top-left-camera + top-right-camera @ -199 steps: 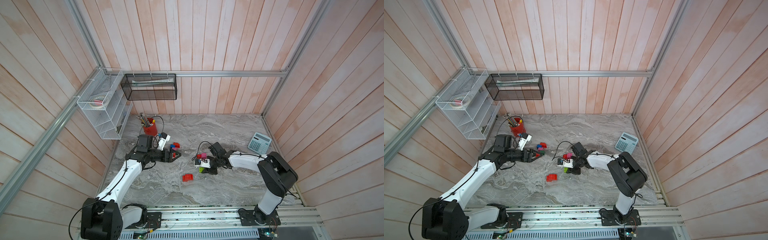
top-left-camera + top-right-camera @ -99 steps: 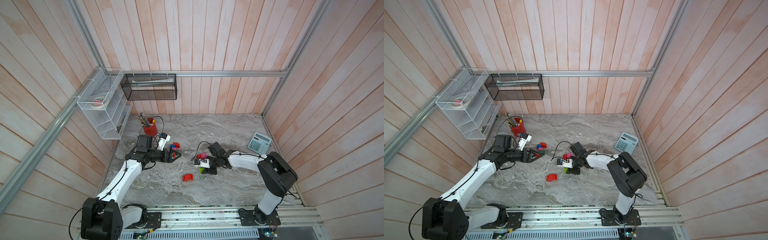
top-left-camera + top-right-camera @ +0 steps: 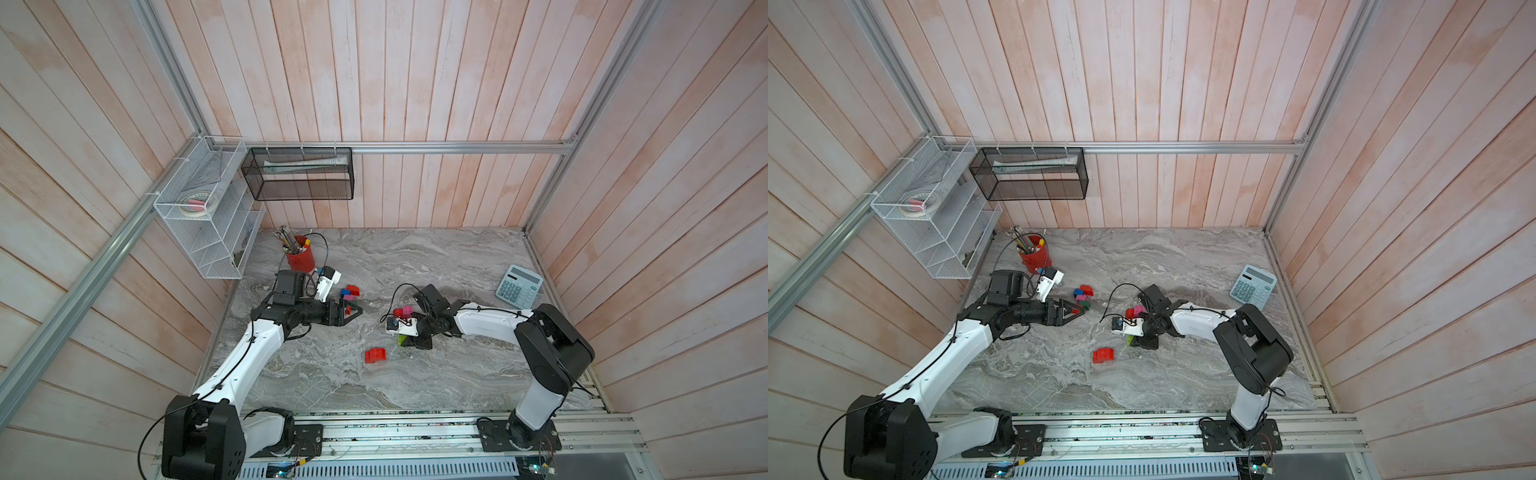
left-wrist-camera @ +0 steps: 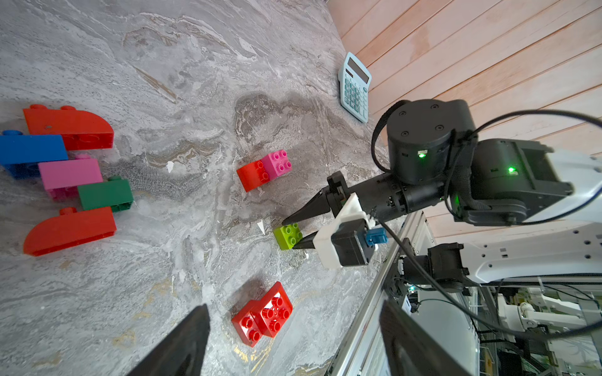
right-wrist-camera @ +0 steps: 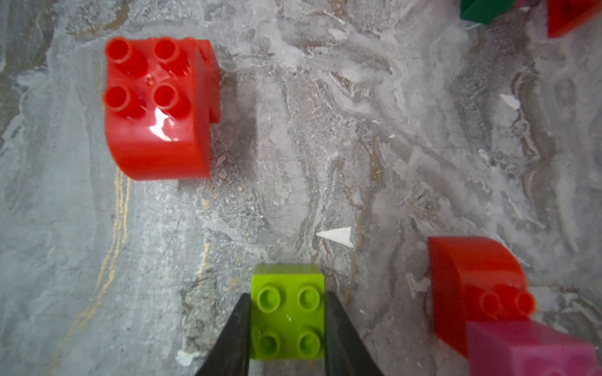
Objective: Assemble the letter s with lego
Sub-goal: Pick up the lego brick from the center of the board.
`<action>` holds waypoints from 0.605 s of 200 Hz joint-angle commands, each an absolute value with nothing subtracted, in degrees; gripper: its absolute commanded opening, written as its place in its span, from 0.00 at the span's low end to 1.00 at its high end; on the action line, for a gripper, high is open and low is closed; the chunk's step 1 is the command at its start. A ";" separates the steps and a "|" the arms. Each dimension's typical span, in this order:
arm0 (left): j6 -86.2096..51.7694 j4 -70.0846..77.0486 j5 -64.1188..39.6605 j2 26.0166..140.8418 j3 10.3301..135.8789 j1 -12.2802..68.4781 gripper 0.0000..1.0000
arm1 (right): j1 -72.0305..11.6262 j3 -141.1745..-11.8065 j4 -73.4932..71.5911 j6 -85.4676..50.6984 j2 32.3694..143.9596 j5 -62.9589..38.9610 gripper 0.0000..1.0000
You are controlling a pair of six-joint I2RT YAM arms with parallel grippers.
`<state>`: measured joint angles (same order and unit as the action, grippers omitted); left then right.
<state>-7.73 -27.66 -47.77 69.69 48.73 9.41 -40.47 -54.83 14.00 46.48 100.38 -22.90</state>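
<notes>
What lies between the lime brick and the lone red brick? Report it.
Only bare tabletop separates lime brick from lone red brick, per the right wrist view.

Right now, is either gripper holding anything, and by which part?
The right gripper is shut on the lime brick, pinching its two opposite side walls, studs up. The left gripper is open and holds nothing.
</notes>
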 commanded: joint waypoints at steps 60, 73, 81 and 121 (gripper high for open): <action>-7.93 -25.99 -50.82 70.16 48.75 9.15 0.85 | -35.38 -62.58 23.45 49.66 96.07 -25.08 0.21; -8.76 -24.64 -51.61 70.29 48.26 9.14 0.85 | -34.33 -64.20 24.79 50.62 96.70 -25.13 0.21; -9.15 -24.05 -52.05 70.40 48.14 9.14 0.85 | -33.78 -65.33 25.55 51.16 97.21 -25.53 0.21; -11.07 -21.25 -53.07 70.62 47.81 9.14 0.86 | -32.35 -70.43 28.29 53.22 101.14 -26.09 0.21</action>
